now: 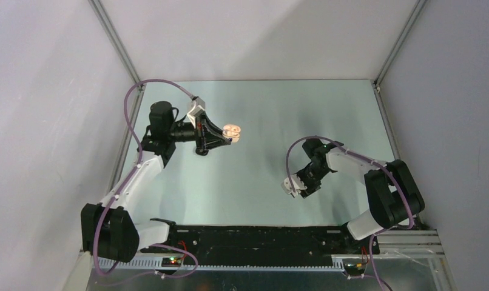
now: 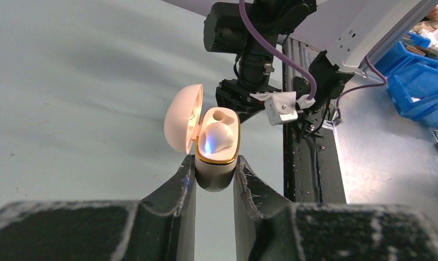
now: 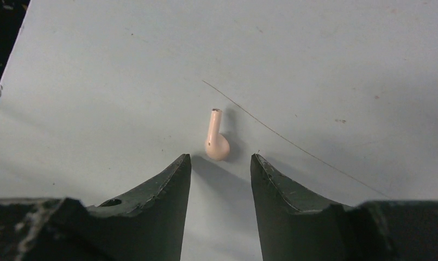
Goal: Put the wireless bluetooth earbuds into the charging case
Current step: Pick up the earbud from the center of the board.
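Open charging case [image 2: 216, 175] in left pincer [image 2: 214, 164], one earbud [image 2: 217, 137] inside

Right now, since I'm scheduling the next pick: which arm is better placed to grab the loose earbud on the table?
Right. The right tool hangs open just short of the loose earbud. The left tool is shut on the open charging case, with a seated earbud inside.

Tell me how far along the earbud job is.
Done: one bud sits in the open case, gripped by the left claw. In hand: the right claw, open, hangs near the second bud lying on the table. Left: pick it up and seat it in the empty socket.
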You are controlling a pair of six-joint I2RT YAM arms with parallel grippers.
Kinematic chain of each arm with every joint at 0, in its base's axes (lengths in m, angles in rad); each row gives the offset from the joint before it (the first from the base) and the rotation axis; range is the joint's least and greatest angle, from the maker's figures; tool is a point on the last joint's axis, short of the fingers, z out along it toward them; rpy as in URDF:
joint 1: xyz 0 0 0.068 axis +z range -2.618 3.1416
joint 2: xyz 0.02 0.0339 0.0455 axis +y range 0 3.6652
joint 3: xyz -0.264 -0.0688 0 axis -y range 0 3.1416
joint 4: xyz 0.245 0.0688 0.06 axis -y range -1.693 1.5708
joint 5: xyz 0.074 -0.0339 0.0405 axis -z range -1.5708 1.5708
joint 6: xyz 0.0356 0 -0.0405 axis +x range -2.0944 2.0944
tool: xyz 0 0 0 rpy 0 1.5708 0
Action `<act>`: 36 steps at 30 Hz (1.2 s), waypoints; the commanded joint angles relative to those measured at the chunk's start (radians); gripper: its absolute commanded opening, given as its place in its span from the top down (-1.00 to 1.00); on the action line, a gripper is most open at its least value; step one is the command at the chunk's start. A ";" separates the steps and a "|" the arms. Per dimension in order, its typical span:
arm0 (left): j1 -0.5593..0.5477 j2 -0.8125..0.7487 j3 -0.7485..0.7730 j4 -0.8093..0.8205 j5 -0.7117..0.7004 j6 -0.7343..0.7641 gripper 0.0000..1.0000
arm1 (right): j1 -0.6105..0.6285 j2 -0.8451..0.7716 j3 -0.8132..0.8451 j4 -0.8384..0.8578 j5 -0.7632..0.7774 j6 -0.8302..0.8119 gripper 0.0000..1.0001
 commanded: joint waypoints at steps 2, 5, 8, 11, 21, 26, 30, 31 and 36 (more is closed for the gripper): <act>0.011 -0.041 -0.002 -0.009 -0.005 0.006 1.00 | 0.028 0.037 0.015 -0.025 0.037 -0.121 0.07; 0.012 -0.041 -0.003 -0.013 -0.009 0.011 1.00 | 0.046 0.059 0.023 -0.047 0.041 -0.131 0.12; 0.012 -0.039 -0.001 -0.013 -0.010 0.012 1.00 | 0.063 0.072 0.029 -0.062 0.045 -0.131 0.21; 0.012 -0.039 -0.002 -0.014 -0.011 0.014 1.00 | 0.069 0.081 0.041 -0.083 0.048 -0.120 0.31; 0.012 -0.041 -0.006 -0.018 -0.015 0.017 1.00 | 0.079 0.125 0.120 -0.176 0.030 0.125 0.75; 0.012 -0.028 -0.008 -0.018 -0.036 0.043 1.00 | 0.060 0.183 0.316 -0.341 -0.052 0.541 1.00; 0.009 -0.012 -0.009 -0.018 -0.081 0.116 1.00 | -0.017 0.315 0.553 -0.561 -0.242 0.817 1.00; 0.006 -0.006 -0.006 -0.018 -0.092 0.127 1.00 | -0.031 0.340 0.594 -0.603 -0.324 0.885 1.00; -0.009 0.056 0.004 -0.019 -0.098 0.196 1.00 | -0.079 0.452 0.810 -0.745 -0.531 1.136 1.00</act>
